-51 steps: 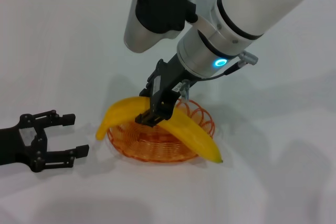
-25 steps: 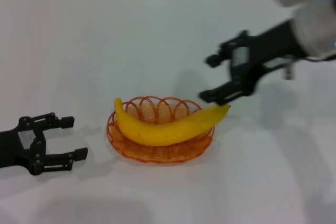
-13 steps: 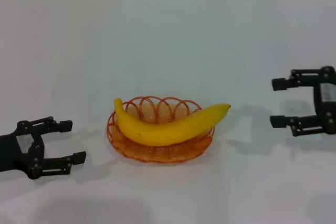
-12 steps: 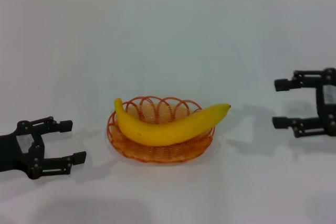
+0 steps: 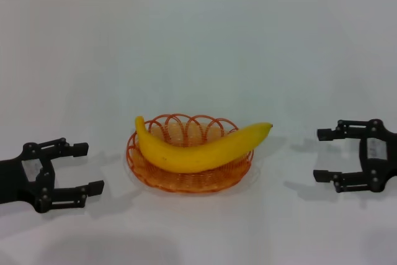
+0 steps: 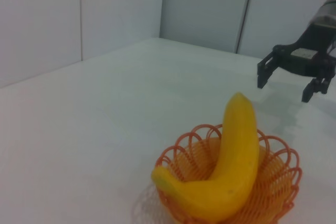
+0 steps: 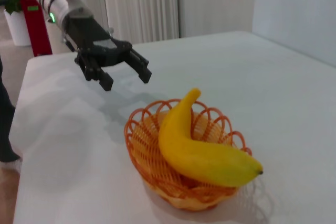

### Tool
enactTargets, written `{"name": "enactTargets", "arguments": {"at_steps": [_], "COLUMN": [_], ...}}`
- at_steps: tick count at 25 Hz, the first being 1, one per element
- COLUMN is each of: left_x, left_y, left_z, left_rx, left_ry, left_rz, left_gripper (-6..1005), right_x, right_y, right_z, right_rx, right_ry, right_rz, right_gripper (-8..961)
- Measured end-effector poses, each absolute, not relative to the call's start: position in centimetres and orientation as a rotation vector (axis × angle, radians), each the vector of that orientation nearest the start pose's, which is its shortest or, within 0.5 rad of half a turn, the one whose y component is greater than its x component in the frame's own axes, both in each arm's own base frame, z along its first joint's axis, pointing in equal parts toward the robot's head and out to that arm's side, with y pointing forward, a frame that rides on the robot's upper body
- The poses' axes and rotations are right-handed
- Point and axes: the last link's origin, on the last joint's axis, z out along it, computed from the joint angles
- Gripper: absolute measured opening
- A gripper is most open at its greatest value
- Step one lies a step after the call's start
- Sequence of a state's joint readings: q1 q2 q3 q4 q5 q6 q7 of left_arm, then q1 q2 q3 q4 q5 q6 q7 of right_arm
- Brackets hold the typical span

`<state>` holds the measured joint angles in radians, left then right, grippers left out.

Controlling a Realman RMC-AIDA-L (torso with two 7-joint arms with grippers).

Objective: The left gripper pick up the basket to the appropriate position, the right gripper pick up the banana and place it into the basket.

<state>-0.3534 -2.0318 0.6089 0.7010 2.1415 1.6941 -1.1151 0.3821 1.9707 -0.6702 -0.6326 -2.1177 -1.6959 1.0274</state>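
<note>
The orange wire basket (image 5: 159,177) sits on the white table at centre. The yellow banana (image 5: 192,149) lies across it, its tip reaching past the right rim. My left gripper (image 5: 85,167) is open and empty, low over the table left of the basket. My right gripper (image 5: 321,155) is open and empty, right of the basket and apart from the banana's tip. The left wrist view shows the banana (image 6: 231,171), the basket (image 6: 281,182) and the right gripper (image 6: 286,82) beyond. The right wrist view shows the banana (image 7: 191,145), the basket (image 7: 152,166) and the left gripper (image 7: 126,80).
The white table (image 5: 198,48) stretches back to a white panelled wall. A red object and a potted plant (image 7: 21,22) stand beyond the table's end in the right wrist view.
My right gripper let go of the banana, which now lies in the basket, and drew back to the right. The left gripper has hardly moved.
</note>
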Motion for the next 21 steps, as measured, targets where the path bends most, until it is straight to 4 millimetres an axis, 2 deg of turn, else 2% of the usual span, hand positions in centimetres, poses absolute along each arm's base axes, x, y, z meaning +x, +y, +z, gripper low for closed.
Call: {"name": "enactTargets", "arguments": {"at_steps": [6,21], "left_x": [-33.1,-32.8], "left_y": [25.7,26.1], "left_z": [2.0,1.8], "left_rx": [-2.783,-2.793], "left_ry": [-0.410,-0.391], "left_rz": [-0.520,-0.521], "left_gripper": [854,854], "right_x": [32.5,32.3], "right_y": [27.7,28.3], "right_z": [2.4,1.8], "right_rx": [-2.843,-2.836], "right_ry": [0.316,0.323], "right_rz": [0.486,0.481], "right_gripper": [788,788]}}
